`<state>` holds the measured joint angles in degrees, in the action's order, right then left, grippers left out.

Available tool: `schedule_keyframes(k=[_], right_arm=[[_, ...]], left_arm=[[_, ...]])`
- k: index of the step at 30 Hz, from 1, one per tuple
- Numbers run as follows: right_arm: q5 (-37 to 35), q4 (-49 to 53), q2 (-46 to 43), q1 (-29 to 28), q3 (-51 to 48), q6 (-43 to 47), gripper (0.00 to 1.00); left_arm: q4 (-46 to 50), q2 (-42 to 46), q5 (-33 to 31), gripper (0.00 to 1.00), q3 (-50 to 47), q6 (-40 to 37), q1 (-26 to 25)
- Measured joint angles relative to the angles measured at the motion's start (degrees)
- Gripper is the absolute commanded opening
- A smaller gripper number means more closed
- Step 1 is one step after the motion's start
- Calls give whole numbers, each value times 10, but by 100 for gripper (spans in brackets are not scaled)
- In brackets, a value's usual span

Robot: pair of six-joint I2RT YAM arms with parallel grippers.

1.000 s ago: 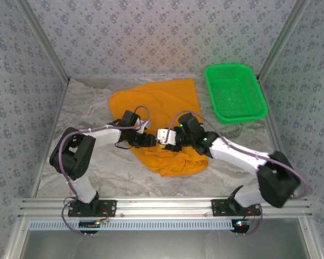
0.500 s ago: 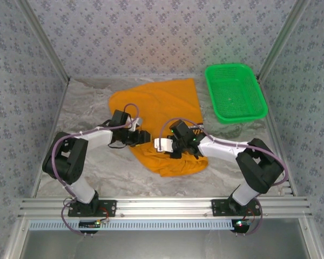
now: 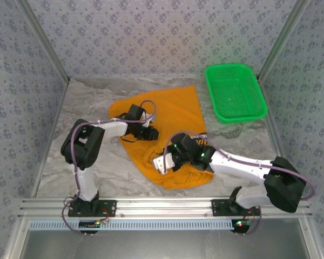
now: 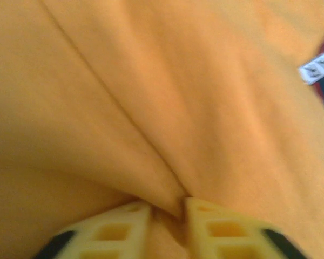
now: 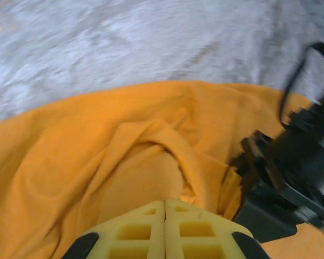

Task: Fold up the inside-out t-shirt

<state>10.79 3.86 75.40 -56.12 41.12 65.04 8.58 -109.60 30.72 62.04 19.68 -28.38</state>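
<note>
The t-shirt (image 3: 173, 110) lies crumpled in the middle of the table (image 3: 97, 162). Bare table is free on its left side and along the near edge. Its far right corner comes near the green basket (image 3: 227, 66). The left gripper (image 4: 167, 208) is pinching a fold of the orange cloth. The right gripper (image 5: 164, 208) is clenched tight at the cloth; whether it holds any, I cannot tell. A small white tag (image 4: 318, 66) carries dark marks, too blurred to read.

Bright, even light with soft shadows; the wrist views blur, the t-shirt (image 4: 151, 81) smeared up close.
</note>
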Motion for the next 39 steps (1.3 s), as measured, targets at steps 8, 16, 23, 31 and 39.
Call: schedule_keyframes(k=[8, 16, 23, 31, 39], right_arm=[[-75, 90, 51, -74, -11, 43, 0], [-51, 111, -77, -13, -16, 27, 0], [13, 129, -134, 1, -33, 2, 7], [74, 167, -21, 21, -17, -76, 35], [71, 182, -31, 130, 72, -149, 44]], left_arm=[[7, -50, 10, 0, 56, 20, 27], [50, -68, -2, 0, 100, 20, 54], [40, -87, -69, 0, 144, 21, 113], [41, -88, -74, 14, 161, 22, 114], [73, 93, -50, 37, 18, 40, 51]])
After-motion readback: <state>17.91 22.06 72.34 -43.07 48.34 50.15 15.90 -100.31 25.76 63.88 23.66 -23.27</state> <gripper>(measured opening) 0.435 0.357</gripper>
